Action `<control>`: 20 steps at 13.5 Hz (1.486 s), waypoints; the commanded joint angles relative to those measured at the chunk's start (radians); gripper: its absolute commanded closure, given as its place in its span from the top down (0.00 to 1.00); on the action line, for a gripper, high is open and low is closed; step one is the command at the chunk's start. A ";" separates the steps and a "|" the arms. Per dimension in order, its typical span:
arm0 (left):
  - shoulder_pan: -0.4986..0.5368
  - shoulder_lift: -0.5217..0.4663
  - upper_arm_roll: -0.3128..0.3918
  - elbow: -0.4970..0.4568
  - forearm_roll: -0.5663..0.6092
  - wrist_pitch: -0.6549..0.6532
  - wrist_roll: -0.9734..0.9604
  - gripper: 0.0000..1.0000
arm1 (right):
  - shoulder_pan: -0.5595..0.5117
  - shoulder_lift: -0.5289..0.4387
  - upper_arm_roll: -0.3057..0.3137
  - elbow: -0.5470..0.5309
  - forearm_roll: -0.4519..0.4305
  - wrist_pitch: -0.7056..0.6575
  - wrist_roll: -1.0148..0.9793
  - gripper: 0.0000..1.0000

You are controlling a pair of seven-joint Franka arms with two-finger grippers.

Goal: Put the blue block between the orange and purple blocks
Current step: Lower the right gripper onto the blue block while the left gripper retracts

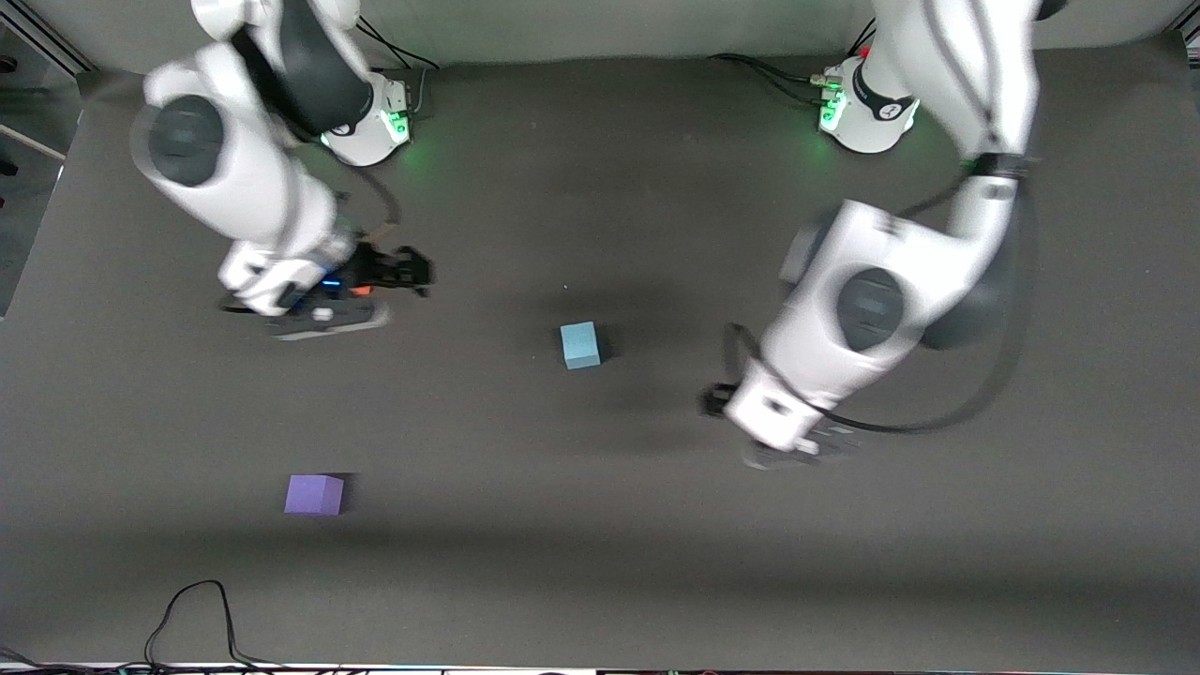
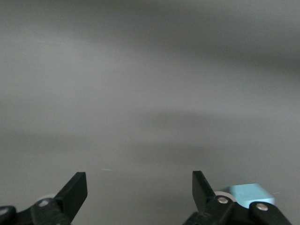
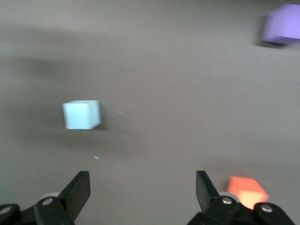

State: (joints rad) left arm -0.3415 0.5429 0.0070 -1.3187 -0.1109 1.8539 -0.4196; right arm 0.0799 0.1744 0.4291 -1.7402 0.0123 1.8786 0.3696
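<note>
A: Grippers first, then. How do they stand?

B: Left gripper (image 2: 139,197) has its fingers spread wide with nothing between them. It hangs over bare mat toward the left arm's end of the table, and the blue block (image 2: 247,193) shows just beside one fingertip in its wrist view. Right gripper (image 3: 143,197) is likewise wide apart and empty, hanging over the table toward the right arm's end, with the orange block (image 3: 247,191) close by one fingertip.

A: And the task's own piece?

B: The blue block (image 1: 580,345) sits flat on the table (image 1: 600,562), about midway between the two arms, untouched by either. The purple block (image 1: 314,494) lies nearer the front camera, toward the right arm's end. The orange one (image 1: 360,292) is only a sliver in the front view, mostly hidden under the right wrist.

A: Why the spread fingers?

B: My guess is that both are ready for a grasp, the gap being wider than a cube. The left gripper looks the better placed for blue, though which arm will take it I cannot tell.

A: Any containers?

B: None in view; all three cubes rest on the bare mat. The gap between orange and purple lies open, well apart from blue, so the carry is not yet begun.
</note>
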 commanded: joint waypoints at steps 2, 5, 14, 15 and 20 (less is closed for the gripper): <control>0.194 -0.177 -0.012 -0.134 -0.010 -0.118 0.285 1.00 | 0.012 0.170 0.135 0.041 -0.104 0.146 0.203 1.00; 0.304 -0.279 -0.009 -0.143 0.005 -0.212 0.389 1.00 | 0.044 0.304 0.191 0.019 -0.289 0.278 0.415 1.00; 0.331 -0.560 -0.012 -0.323 0.100 -0.248 0.472 1.00 | 0.127 0.582 0.192 -0.025 -0.718 0.544 0.871 1.00; 0.329 -0.561 -0.013 -0.318 0.102 -0.254 0.473 1.00 | 0.129 0.582 0.192 -0.036 -0.718 0.544 0.873 1.00; 0.329 -0.590 -0.006 -0.298 0.100 -0.300 0.524 1.00 | 0.118 0.573 0.192 -0.056 -0.762 0.509 0.873 0.43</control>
State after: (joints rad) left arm -0.0057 -0.0126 -0.0080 -1.6013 -0.0238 1.5789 0.0726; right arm 0.2079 0.7609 0.6159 -1.7898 -0.7145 2.4117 1.2073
